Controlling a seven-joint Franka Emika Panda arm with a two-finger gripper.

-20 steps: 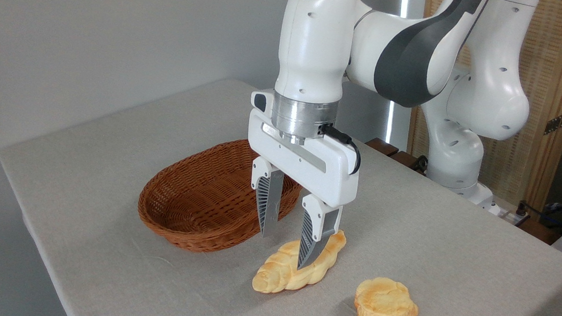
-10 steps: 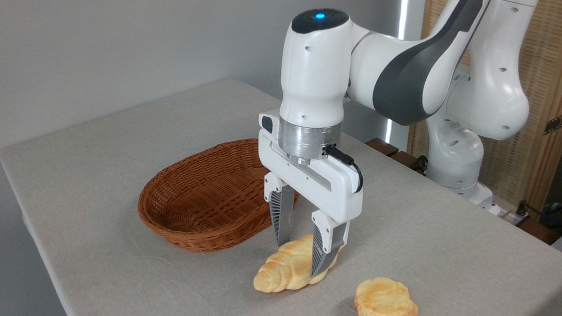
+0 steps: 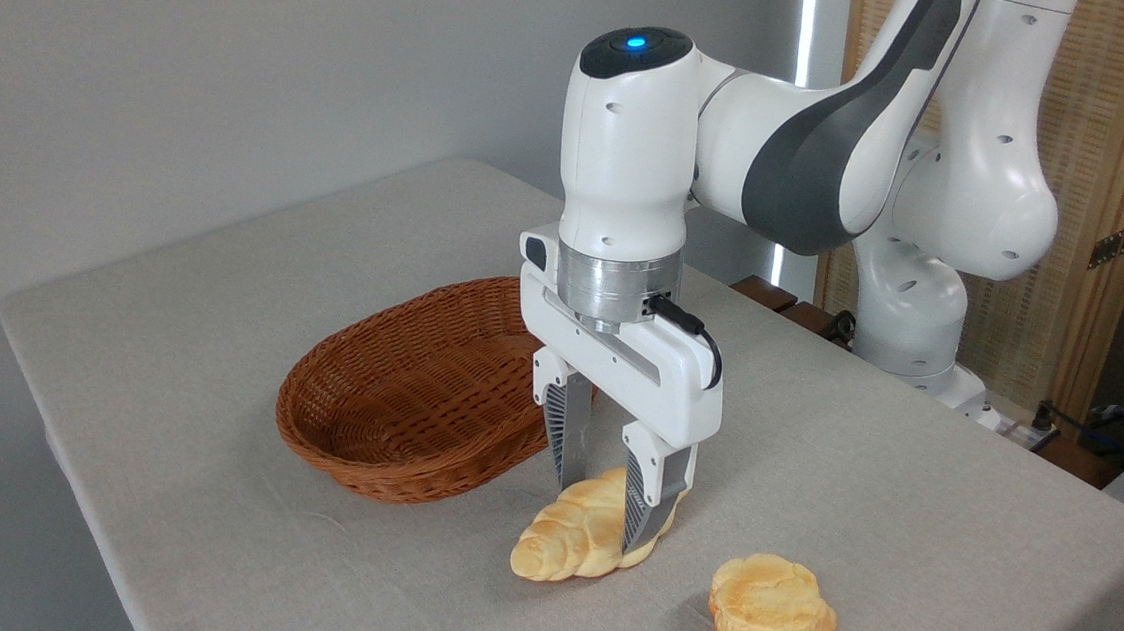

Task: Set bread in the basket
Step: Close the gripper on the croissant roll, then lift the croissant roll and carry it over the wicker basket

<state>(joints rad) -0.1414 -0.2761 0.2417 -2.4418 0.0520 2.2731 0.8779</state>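
The bread [image 3: 559, 549], a pale golden braided loaf, lies on the grey tablecloth in front of the basket. My gripper [image 3: 600, 515] points straight down over the loaf's far half. One finger sits on each side of the loaf and both are wide open. The loaf's far end is hidden behind the near finger. The basket [image 3: 330, 455], oval brown wicker, stands just left of and behind the gripper, and nothing shows inside it.
A small round golden bun [image 3: 771, 611] lies on the cloth to the right of the loaf. The table's front edge is out of view below both. The arm's base [image 3: 907, 333] stands at the back right, beside a wooden screen.
The gripper has come down from above the loaf, and its fingers have stayed wide open. The loaf has shifted very slightly.
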